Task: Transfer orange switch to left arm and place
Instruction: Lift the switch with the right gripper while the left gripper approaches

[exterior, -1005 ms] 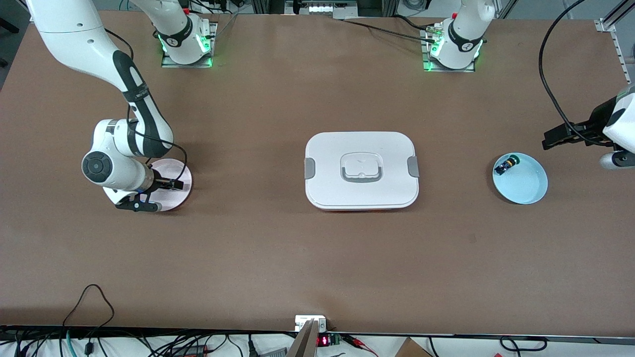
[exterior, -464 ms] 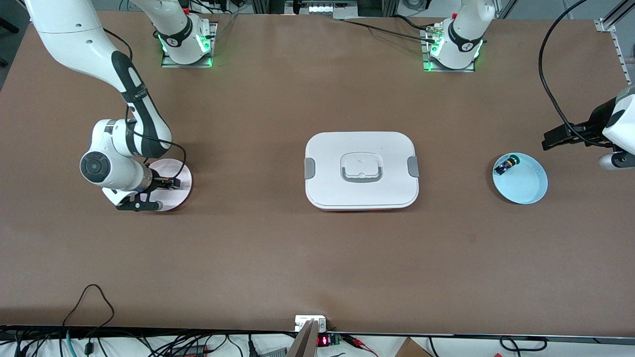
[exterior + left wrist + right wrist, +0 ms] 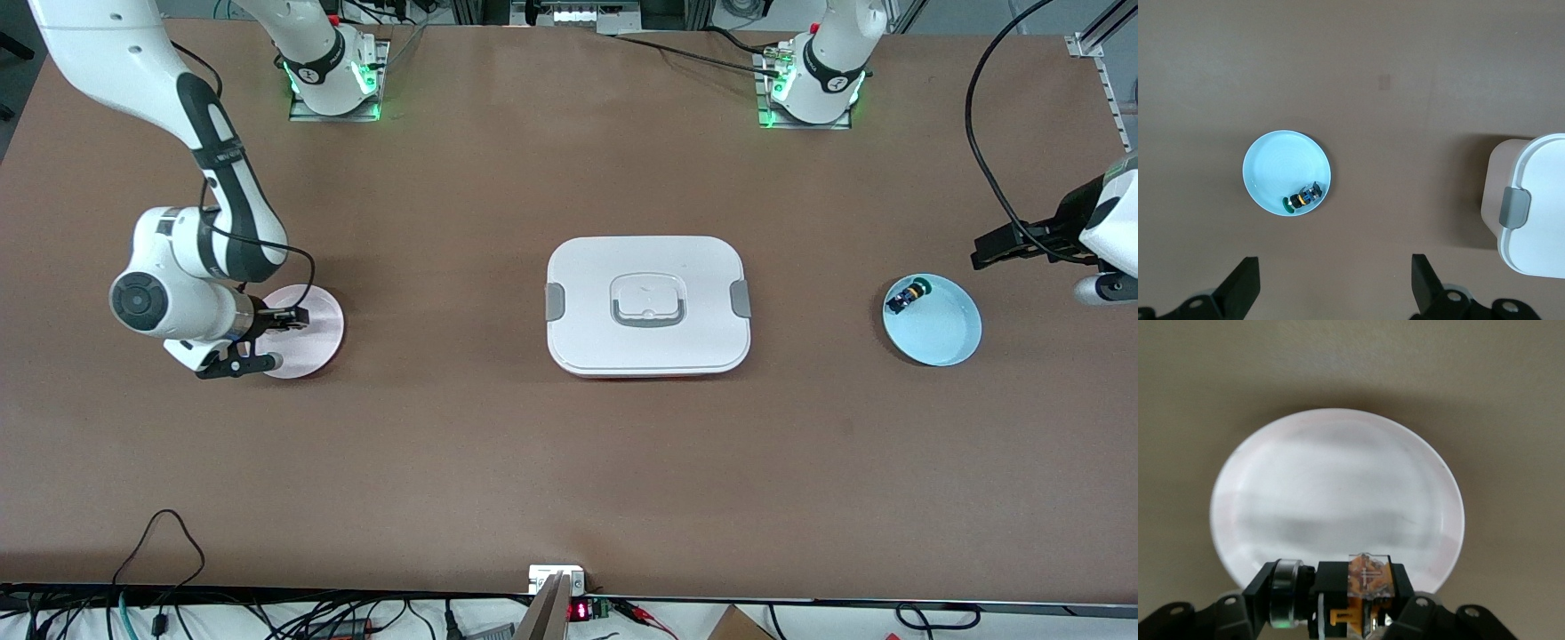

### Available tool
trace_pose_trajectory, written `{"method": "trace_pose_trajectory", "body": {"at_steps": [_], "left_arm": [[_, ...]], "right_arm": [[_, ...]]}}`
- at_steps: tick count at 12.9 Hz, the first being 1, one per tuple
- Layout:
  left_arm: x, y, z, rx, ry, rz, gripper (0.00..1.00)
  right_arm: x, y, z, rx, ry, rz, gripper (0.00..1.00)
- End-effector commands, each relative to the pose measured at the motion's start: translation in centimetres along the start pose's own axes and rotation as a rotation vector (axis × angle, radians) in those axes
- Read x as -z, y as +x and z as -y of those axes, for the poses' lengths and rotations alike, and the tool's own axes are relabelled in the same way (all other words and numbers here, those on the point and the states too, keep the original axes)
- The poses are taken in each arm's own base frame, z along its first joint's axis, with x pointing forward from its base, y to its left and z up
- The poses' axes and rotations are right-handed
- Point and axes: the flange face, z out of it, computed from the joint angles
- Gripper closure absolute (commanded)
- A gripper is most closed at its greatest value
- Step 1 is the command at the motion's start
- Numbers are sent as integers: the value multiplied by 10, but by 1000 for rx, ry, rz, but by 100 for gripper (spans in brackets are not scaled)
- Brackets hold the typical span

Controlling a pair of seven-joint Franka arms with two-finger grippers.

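My right gripper (image 3: 276, 340) is shut on the orange switch (image 3: 1355, 595), a small black block with orange bands and a clear top. It holds the switch just above the edge of a pale pink plate (image 3: 318, 331), which fills the right wrist view (image 3: 1338, 487). In the front view the switch is hidden by the gripper. The white box (image 3: 648, 305) with grey latches sits mid-table and shows in the left wrist view (image 3: 1538, 207). My left gripper (image 3: 982, 251) is open and empty (image 3: 1335, 288), waiting in the air near a blue plate.
A light blue plate (image 3: 942, 333) lies toward the left arm's end of the table and holds a black-and-blue switch with a green cap (image 3: 907, 295), also in the left wrist view (image 3: 1301, 198). Brown tabletop surrounds the box. Cables run along the table's near edge.
My right arm has risen a little, holding the switch over the plate's edge. The left arm has not moved.
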Motion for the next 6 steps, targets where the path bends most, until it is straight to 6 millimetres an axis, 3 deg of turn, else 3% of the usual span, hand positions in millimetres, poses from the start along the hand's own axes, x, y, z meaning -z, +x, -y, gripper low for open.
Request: {"method": "trace_pose_trajectory", "body": {"at_steps": [1, 4, 6], "left_arm": [[3, -1, 2, 1, -21, 8, 0], [3, -1, 2, -1, -21, 8, 0], [3, -1, 2, -4, -27, 8, 0]], "right_arm": [[83, 5, 37, 80, 32, 16, 90], [159, 1, 62, 98, 181, -16, 91], [199, -4, 88, 194, 225, -91, 95]]}}
